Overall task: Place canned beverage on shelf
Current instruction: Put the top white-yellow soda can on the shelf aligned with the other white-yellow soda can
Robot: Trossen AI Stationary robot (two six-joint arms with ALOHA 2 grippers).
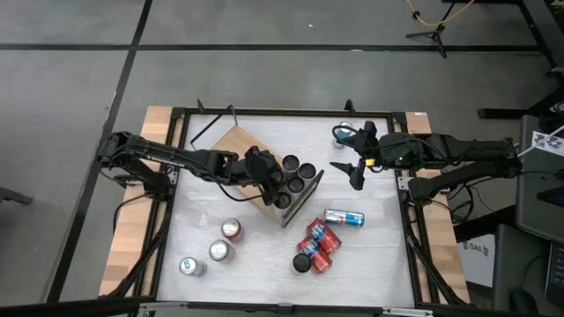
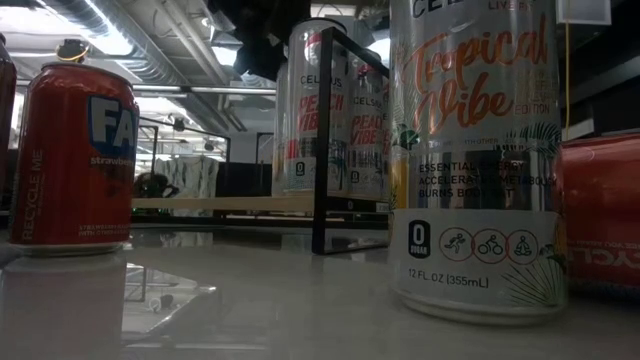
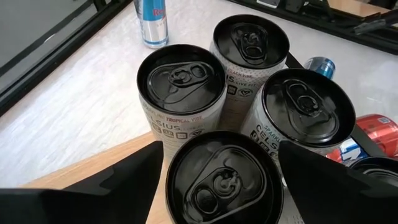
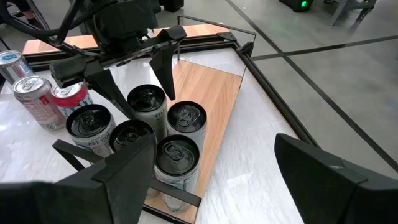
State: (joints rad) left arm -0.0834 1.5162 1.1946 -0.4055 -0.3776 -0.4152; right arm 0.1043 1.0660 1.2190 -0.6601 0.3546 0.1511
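- The left gripper (image 4: pixel 140 71) is hanging over the cluster of black-topped Celsius cans (image 1: pixel 292 180) standing at one end of the shelf (image 1: pixel 236 145); its fingers (image 3: pixel 118 186) are spread, straddling the nearest can (image 3: pixel 224 180) without pinching it — released, not grasping.
- The step in hand reads as the let-go after setting a can down on the light-wood board; the can is standing upright, touching its neighbours.
- The right gripper (image 1: pixel 356 176) is waiting above the tabletop just beside the shelf's can end; its fingers (image 4: pixel 323 168) are apart and holding nothing.
- More cans are sitting off the shelf: a red Fanta can (image 2: pixel 72 155) and silver ones near the table's front edge, a Red Bull can (image 1: pixel 344 217) lying flat — so the task is not finished.
- The next move calls for drawing the left gripper back to the left, clear of the tops, before reaching for another can; a bump could topple the tight cluster.
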